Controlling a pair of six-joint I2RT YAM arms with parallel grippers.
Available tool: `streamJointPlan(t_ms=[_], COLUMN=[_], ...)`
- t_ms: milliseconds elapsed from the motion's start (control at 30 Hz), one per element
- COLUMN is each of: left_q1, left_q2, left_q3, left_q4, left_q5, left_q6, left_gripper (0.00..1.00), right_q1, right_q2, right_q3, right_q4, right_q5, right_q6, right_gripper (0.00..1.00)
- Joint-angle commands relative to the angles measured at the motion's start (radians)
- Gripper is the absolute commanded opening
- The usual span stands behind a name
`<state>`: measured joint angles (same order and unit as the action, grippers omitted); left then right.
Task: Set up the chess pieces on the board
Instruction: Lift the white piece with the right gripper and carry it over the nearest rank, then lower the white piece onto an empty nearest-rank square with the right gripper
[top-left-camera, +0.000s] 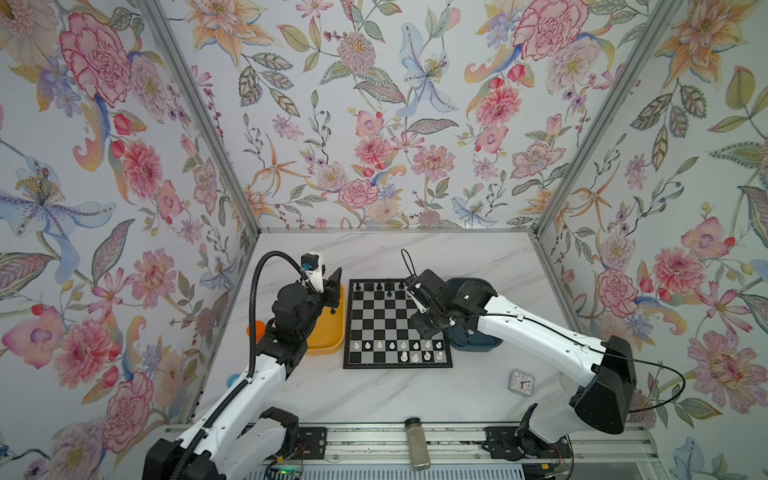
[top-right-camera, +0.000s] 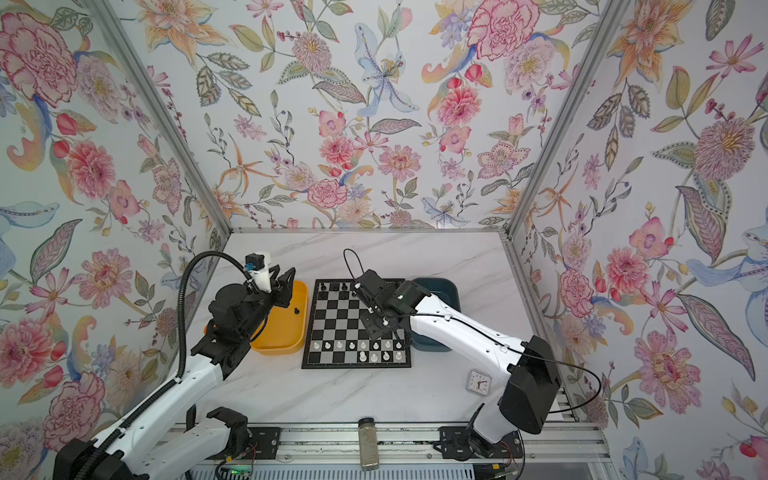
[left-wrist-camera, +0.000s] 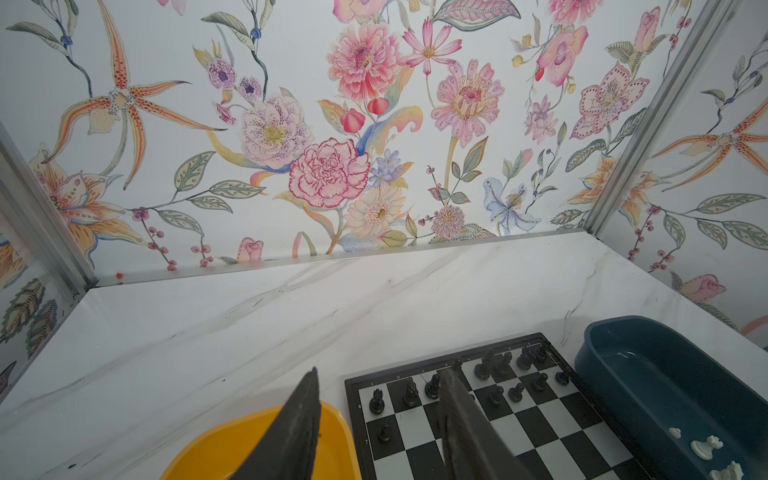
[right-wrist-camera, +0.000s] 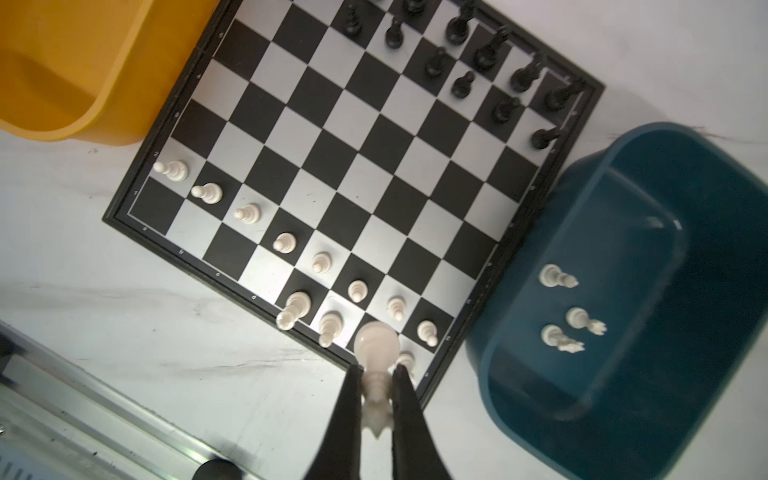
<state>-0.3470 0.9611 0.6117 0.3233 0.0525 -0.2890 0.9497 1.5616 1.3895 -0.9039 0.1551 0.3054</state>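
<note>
Marble-white counter under floral walls carries the board at mid-frame in both top views; its rim marks are too small to read. Black chess pieces stand on its upper rows, white chess pieces on the lower. Right hand pinches a white piece above the board's right side, near the blue tray. Left hand hangs parted, empty, above the yellow tray.
</note>
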Motion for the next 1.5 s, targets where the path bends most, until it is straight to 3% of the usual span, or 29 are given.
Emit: streamJointPlan(t_ms=[0, 567, 1467], left_q1=[0.011, 0.014, 0.014], left_q2=[-0.028, -0.085, -0.103], left_q3=[-0.023, -0.044, -0.046], left_q4=[0.026, 0.023, 0.014], left_q5=[0.028, 0.023, 0.021], left_q6=[-0.007, -0.007, 0.006], left_gripper=[0.48, 0.48, 0.48], right_q1=[0.052, 0.145, 0.166], right_q2=[0.036, 0.175, 0.286], right_q3=[0.015, -0.008, -0.033], right_q4=[0.019, 0.128, 0.175], right_q5=[-0.036, -0.101, -0.031], right_q6=[0.055, 0.083, 0.086], right_gripper=[0.0, 0.0, 0.0])
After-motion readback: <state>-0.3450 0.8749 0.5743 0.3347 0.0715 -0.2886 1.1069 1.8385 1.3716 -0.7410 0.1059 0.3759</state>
